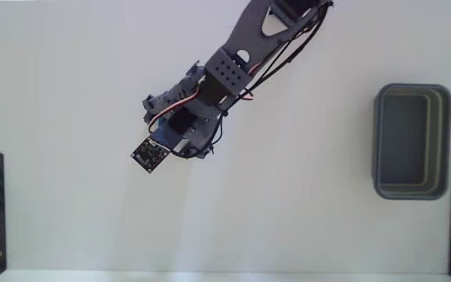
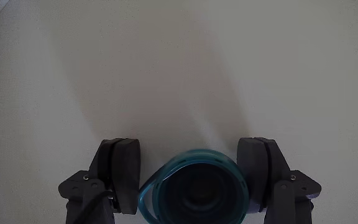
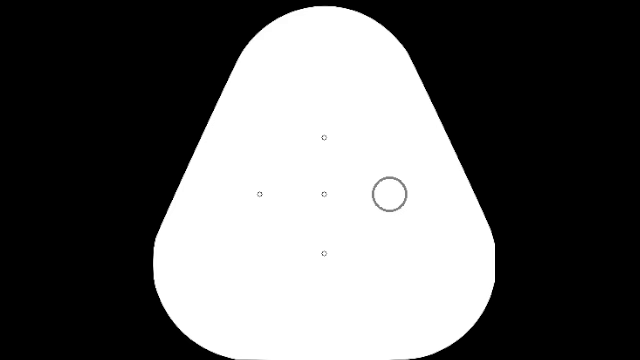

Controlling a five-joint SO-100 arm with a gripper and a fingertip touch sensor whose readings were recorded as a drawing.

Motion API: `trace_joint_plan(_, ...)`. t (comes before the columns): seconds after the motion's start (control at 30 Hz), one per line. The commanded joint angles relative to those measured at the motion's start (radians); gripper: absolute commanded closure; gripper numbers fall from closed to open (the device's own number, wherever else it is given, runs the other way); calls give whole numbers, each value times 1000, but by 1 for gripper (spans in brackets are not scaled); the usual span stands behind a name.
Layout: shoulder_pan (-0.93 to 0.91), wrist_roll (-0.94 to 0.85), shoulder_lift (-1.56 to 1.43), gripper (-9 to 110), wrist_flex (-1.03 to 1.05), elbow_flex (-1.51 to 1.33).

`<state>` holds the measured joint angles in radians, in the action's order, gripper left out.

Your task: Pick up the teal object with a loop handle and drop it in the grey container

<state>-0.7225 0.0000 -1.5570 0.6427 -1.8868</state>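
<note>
Cup: teal object with a loop handle (image 2: pixel 194 186) sits between the gripper (image 2: pixel 194 180) fingers in the wrist view, loop toward the left finger; partly hidden under the arm in the fixed view.
Grip: fingers at both sides of the cup; whether they press it, cannot tell.
Lift: unclear.
Tub: grey container (image 1: pixel 412 142) lies well apart from the gripper, nothing seen inside.
Left: carry, drop.

No text, label, brand, number or sign can be read in either the fixed view or the wrist view. The small dark board (image 1: pixel 149 154) at the arm's end carries tiny pale marks, too small to make out.
</note>
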Motion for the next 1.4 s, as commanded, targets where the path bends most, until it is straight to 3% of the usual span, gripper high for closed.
trace_joint_plan(0.0,-25,0,-31,8,-7,-14)
trace_joint_plan(1.37,-25,0,-31,20,-7,-14)
